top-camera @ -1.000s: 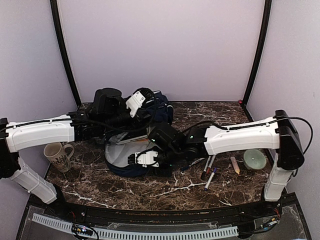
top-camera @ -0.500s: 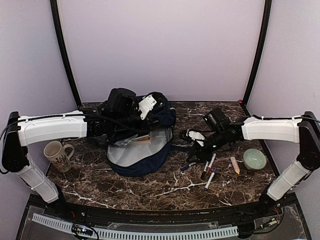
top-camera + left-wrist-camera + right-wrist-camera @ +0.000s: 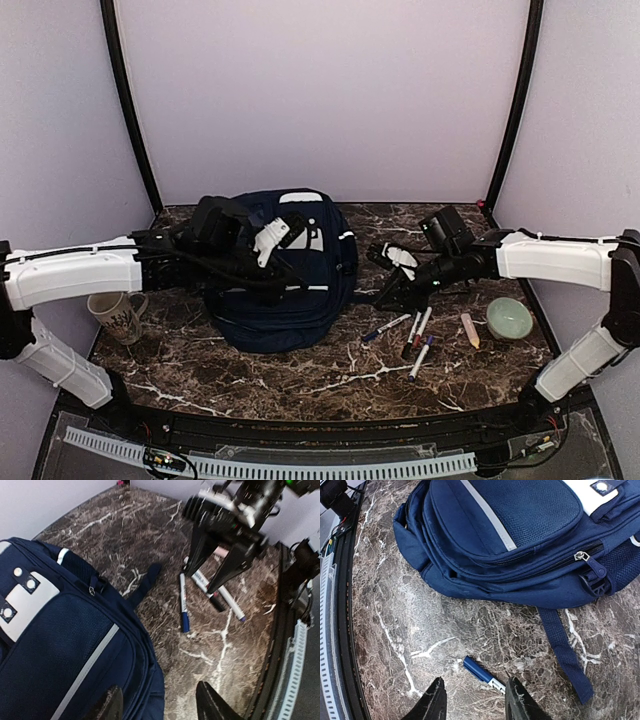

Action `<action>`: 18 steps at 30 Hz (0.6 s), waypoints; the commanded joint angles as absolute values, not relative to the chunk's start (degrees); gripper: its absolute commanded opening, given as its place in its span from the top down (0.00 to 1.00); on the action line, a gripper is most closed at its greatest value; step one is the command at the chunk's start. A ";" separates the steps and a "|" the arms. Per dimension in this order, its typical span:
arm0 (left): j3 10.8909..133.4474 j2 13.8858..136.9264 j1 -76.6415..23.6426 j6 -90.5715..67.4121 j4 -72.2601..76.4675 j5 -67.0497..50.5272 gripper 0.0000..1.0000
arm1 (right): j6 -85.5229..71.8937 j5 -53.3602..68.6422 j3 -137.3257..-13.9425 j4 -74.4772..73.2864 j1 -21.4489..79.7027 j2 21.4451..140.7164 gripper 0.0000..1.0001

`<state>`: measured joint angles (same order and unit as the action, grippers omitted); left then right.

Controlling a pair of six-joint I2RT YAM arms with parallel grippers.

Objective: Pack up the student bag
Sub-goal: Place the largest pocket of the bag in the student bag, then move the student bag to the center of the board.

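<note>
Nothing legible anywhere — the grey-white patch (image 3: 27,600) on the student bag (image 3: 290,300) looks blank, print on the mug (image 3: 115,315) too small.

Top camera: fixed high behind my arm bases, facing the back wall, whole bench (image 3: 200,375) covered. Both wrist cameras look steeply down, close in; all three share the student bag (image 3: 300,300).

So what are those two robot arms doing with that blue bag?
They are packing a navy backpack, which lies on the marble table with its front pocket facing up. The left hand hangs open over the bag, holding nothing. The right hand is open too, just above a blue marker beside the bag. More markers lie nearby, not yet packed.
</note>
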<state>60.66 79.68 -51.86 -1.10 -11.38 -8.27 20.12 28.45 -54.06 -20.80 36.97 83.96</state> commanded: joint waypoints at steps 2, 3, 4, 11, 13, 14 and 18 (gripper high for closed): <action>60.13 65.13 -52.04 -4.07 -14.79 -4.17 0.33 | 19.12 27.53 -53.93 -18.61 36.18 82.26 0.59; 59.96 63.66 -51.73 -4.60 -16.20 -0.41 0.29 | 19.15 27.45 -53.72 -18.38 36.17 81.95 0.59; 59.99 62.75 -51.13 -5.52 -17.90 3.44 0.26 | 19.16 27.17 -53.46 -18.06 36.18 81.71 0.58; 57.36 61.02 -44.07 -19.55 -30.58 20.26 0.21 | 18.74 24.97 -53.79 -17.17 36.15 81.92 0.53; 56.03 61.03 -41.86 -22.49 -33.62 21.76 0.21 | 18.59 24.91 -54.32 -17.32 36.21 82.71 0.52; 55.23 60.99 -40.99 -23.80 -34.66 22.52 0.22 | 18.36 25.04 -54.80 -17.72 36.28 83.42 0.52; 52.31 61.66 -37.11 -26.01 -36.07 20.46 0.25 | 17.29 23.01 -56.66 -18.45 37.01 86.38 0.52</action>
<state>54.63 61.56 -40.21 -20.56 -30.48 18.68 18.90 25.45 -54.35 -19.31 36.45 83.79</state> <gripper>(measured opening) 0.763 0.480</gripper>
